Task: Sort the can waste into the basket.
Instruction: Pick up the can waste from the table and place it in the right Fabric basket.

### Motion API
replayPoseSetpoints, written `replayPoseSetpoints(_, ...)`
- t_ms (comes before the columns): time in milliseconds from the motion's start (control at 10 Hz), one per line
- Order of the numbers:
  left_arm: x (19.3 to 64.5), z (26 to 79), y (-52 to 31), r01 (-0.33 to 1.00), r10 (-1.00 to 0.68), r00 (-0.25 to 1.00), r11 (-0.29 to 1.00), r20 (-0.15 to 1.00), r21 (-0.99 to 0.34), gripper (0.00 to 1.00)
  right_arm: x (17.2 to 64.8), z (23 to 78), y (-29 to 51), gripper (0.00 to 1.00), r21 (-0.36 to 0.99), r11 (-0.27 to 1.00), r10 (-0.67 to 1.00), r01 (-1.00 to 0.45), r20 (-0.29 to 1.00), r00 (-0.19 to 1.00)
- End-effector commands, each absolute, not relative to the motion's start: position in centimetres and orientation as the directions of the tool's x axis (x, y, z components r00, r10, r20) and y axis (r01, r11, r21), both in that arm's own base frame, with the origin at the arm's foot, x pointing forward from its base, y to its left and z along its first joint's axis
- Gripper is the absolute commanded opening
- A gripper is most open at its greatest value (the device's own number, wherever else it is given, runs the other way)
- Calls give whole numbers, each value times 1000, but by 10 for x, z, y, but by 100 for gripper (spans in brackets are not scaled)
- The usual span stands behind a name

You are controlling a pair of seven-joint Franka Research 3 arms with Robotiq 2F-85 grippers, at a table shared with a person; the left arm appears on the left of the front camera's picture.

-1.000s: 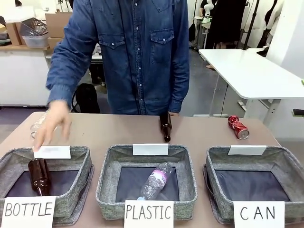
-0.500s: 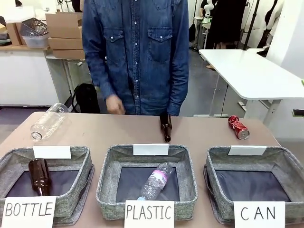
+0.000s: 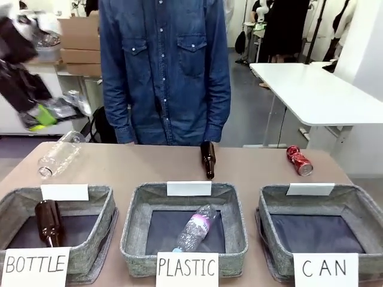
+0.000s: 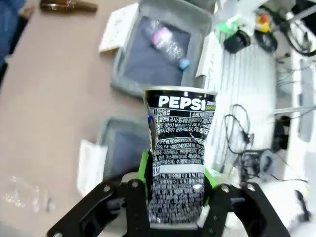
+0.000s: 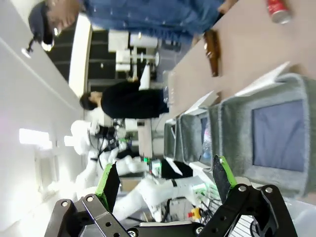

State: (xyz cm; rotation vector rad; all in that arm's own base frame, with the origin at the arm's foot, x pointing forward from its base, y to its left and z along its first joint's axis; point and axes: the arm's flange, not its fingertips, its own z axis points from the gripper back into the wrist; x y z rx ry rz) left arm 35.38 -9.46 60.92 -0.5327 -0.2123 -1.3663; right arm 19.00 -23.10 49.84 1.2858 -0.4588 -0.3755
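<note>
**A:** Front view first. Where are the cans?

**B:** The red can [image 3: 299, 160] lies on its side on the table at the right. It is beyond the CAN basket [image 3: 359, 206] and apart from it. At the upper left the left arm [image 3: 21, 89] is only a blur.

**A:** And the left wrist view?

**B:** The left gripper [image 4: 177, 173] is clamped on a black-and-silver Pepsi can [image 4: 180, 123]. The can stands upright in mid-frame with a green pad on each flank. Behind it, at the upper middle, a grey basket [image 4: 121, 79] holds a clear plastic bottle [image 4: 165, 37]. A brown glass bottle [image 4: 69, 6] lies at the top left.

**A:** Right wrist view?

**B:** The right gripper [image 5: 165, 182] has its jaws spread wide at the bottom of the frame. The CAN basket [image 5: 232, 133] sits at the right with its dark lining showing. The red can [image 5: 277, 10] is in the top right corner, well apart from the basket.
</note>
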Motion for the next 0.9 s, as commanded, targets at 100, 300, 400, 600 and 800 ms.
replayPoseSetpoints(100,316,566,-209,992,-864,95,37,495,-124,39,190,498,-231,100,970,243,-511,13,116,852)
replayPoseSetpoints(300,301,536,-267,980,-862,131,39,490,-193,39,190,498,-231,100,970,243,-511,13,116,852)
replayPoseSetpoints(400,295,527,-274,975,-856,148,42,495,-219,39,190,498,-231,100,970,243,-511,13,116,852)
replayPoseSetpoints(600,288,533,-280,983,-873,107,20,476,-184,39,190,498,-231,100,970,243,-511,13,116,852)
replayPoseSetpoints(800,288,533,-280,983,-873,107,20,476,-184,39,190,498,-231,100,970,243,-511,13,116,852)
